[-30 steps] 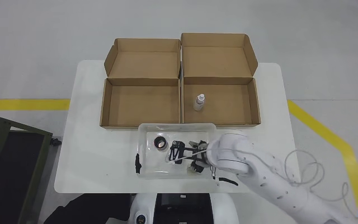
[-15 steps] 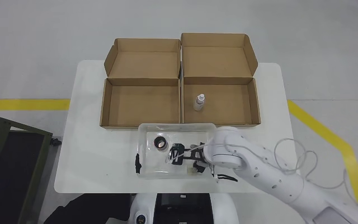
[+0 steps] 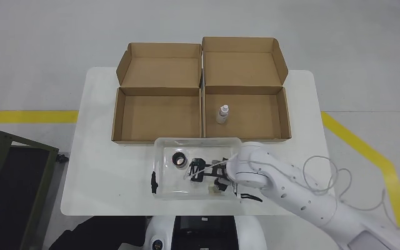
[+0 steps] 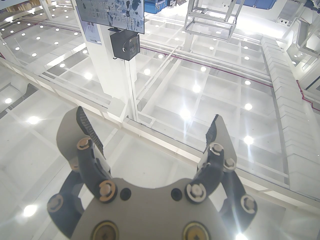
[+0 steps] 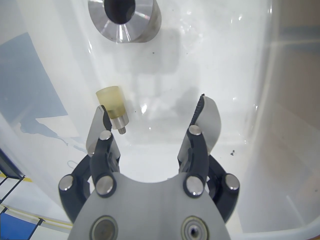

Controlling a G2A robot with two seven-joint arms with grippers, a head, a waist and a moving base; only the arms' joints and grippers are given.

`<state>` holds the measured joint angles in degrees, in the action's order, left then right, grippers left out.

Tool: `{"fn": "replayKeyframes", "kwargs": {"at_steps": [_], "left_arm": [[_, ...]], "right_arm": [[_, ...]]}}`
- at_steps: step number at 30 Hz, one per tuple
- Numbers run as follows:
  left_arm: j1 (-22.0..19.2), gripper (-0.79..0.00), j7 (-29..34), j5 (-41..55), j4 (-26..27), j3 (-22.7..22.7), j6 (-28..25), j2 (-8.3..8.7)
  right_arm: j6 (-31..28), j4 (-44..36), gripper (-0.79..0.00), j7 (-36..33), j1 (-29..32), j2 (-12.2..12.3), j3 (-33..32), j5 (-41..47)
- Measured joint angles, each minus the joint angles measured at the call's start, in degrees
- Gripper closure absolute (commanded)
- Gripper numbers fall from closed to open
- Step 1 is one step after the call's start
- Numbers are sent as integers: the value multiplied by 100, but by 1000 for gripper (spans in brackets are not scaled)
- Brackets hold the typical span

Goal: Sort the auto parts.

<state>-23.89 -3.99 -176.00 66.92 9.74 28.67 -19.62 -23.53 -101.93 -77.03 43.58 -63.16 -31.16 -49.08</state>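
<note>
Jaws of the right pincer (image 5: 152, 102) stand wide apart, empty, in a clear tub (image 5: 265, 101). Beside one fingertip (image 5: 96, 126), outside the gap, lies a stopper (image 5: 112, 103): yellowish soft-looking cap, short threaded metal stud. Probably light, apt to roll; grip across the cap. Farther ahead sits a thick steel ring (image 5: 123, 8).

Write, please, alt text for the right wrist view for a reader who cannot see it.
The right arm's jaws stand open inside a clear tub, one tip beside a yellowish capped stud. A metal ring lies farther along the tub floor.
</note>
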Motion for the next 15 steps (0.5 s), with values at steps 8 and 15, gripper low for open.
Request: {"fn": "replayKeyframes", "kwargs": {"at_steps": [8, 15], "left_arm": [[0, -785, 0, 0, 0, 0, 0, 0], [0, -785, 0, 0, 0, 0, 0, 0]], "right_arm": [[-46, -83, -785, -127, 121, 26, -4, -160], [-5, 87, -785, 83, 117, -17, -8, -223]]}}
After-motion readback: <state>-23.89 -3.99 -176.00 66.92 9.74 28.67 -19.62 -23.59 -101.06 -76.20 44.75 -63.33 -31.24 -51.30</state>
